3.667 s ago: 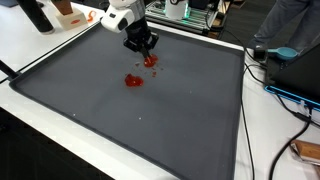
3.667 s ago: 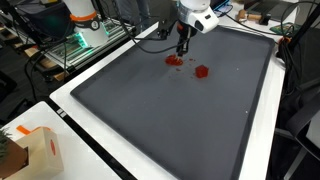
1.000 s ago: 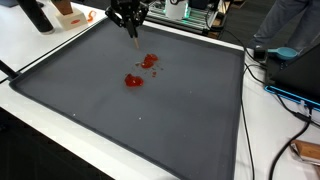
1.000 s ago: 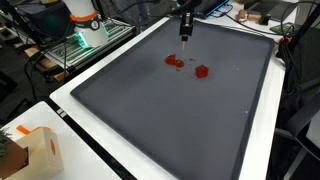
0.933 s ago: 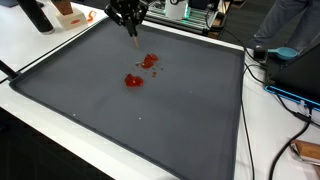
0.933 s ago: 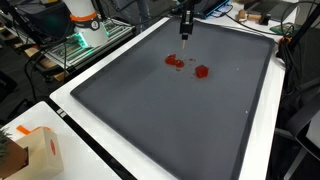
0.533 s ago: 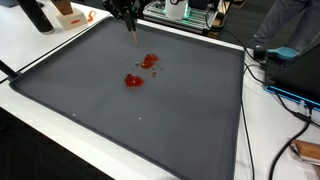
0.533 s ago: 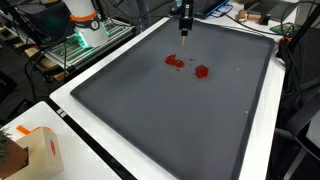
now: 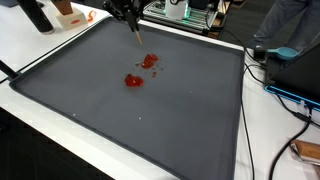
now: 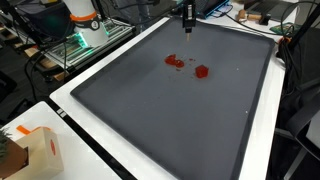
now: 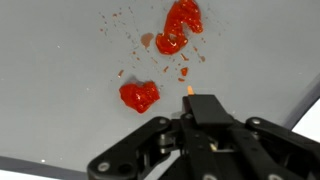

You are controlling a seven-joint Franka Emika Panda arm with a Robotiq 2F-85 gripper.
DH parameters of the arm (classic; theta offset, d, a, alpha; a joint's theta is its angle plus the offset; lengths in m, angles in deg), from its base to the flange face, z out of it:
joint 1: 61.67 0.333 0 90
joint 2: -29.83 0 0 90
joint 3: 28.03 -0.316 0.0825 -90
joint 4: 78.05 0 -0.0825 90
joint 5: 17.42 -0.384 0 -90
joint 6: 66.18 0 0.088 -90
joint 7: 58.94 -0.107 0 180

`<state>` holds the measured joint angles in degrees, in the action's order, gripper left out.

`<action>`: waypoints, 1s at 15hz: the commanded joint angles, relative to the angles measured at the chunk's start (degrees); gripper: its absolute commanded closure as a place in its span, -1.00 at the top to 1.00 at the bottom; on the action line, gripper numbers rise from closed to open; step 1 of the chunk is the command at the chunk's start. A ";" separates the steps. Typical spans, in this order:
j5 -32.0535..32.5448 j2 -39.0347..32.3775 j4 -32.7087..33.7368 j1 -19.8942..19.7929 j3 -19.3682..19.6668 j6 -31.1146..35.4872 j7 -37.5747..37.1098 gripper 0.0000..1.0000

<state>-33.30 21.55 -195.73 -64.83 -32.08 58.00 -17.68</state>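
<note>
Two squashed red pieces lie on the dark grey mat (image 9: 170, 125): one (image 9: 133, 80) nearer, one (image 9: 150, 61) farther, with small red bits around them. They also show in an exterior view as a piece (image 10: 201, 71) and a piece (image 10: 175, 61), and in the wrist view as a piece (image 11: 140, 96) and a piece (image 11: 180, 25). My gripper (image 9: 135, 30) hangs high above the mat's far edge, well clear of the pieces. It is shut on a thin stick with an orange tip (image 11: 188, 90) that points down. It shows too in an exterior view (image 10: 187, 24).
The mat (image 10: 160, 115) lies on a white table. A cardboard box (image 10: 30, 150) stands at one corner. Cables and a blue object (image 9: 285, 55) lie beside the mat. Equipment racks (image 10: 85, 35) stand behind, and a person (image 9: 290, 25) is near the table.
Since 3.7 s ago my gripper has lifted from the red pieces and moved up toward the mat's far edge. In the last second it moved slightly sideways. The red pieces stay put.
</note>
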 commanded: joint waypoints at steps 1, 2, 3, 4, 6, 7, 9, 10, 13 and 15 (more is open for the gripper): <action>-12.20 -1.82 -0.65 -2.36 -0.17 -0.89 14.68 -0.94; -15.52 -2.81 -0.45 -2.84 -0.27 -1.67 18.53 -0.94; -18.24 -3.96 -0.16 -3.29 -0.33 -3.01 21.70 -0.94; -20.13 -4.93 -0.02 -3.54 -0.31 -3.98 23.72 -0.94; -22.44 -6.92 0.19 -3.69 -0.17 -6.04 26.72 -0.94; -23.26 -7.95 0.23 -3.60 -0.17 -6.51 27.45 -0.94; -24.17 -9.86 0.42 -3.31 -0.16 -7.27 27.88 -0.94; -24.42 -10.85 0.57 -3.17 -0.22 -7.18 27.60 -0.94; -26.41 -13.41 0.87 -3.30 -0.93 -6.89 28.40 -0.94; -27.38 -14.75 1.11 -3.21 -1.19 -6.58 28.50 -0.94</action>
<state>-57.99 8.99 -195.41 -67.73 -32.76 51.62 8.93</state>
